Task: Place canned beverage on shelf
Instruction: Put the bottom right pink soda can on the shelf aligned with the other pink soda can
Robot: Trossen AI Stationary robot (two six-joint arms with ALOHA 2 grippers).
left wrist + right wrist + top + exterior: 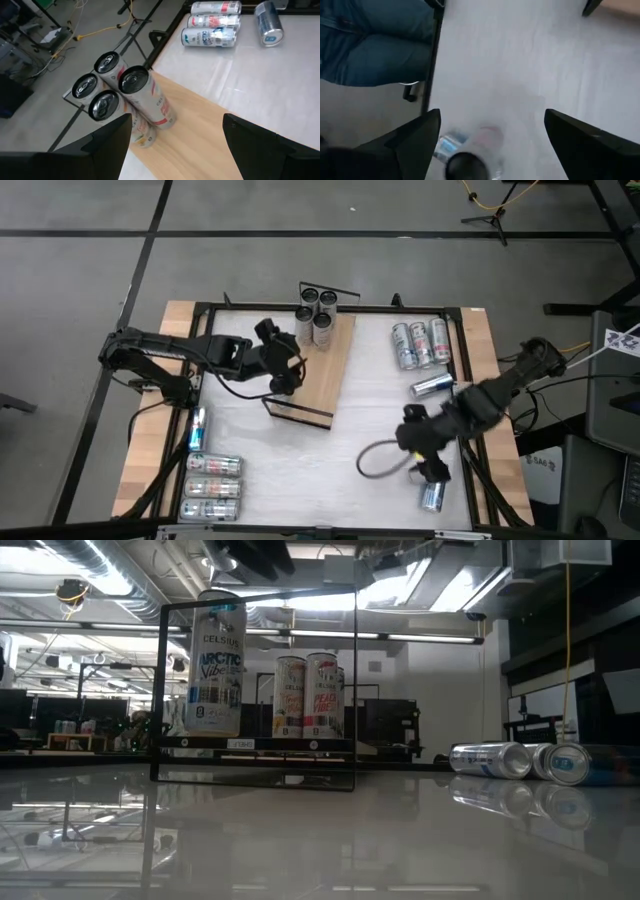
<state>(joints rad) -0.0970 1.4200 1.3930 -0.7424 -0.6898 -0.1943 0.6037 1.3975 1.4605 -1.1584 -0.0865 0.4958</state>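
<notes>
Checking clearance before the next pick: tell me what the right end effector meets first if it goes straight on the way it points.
Probably the can standing upright on the white tabletop, between the open right end effector fingers; depth is unclear.

White tabletop (pixel 300 460), floor cable (pixel 490 200), person's jeans (pixel 370 45)

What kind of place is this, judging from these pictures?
Probably a robotics lab or workshop, not a shop. The white table sits in a black metal frame on bare concrete, a yellow cable trails across the floor, and exposed ducts and strip lights run overhead.
</notes>
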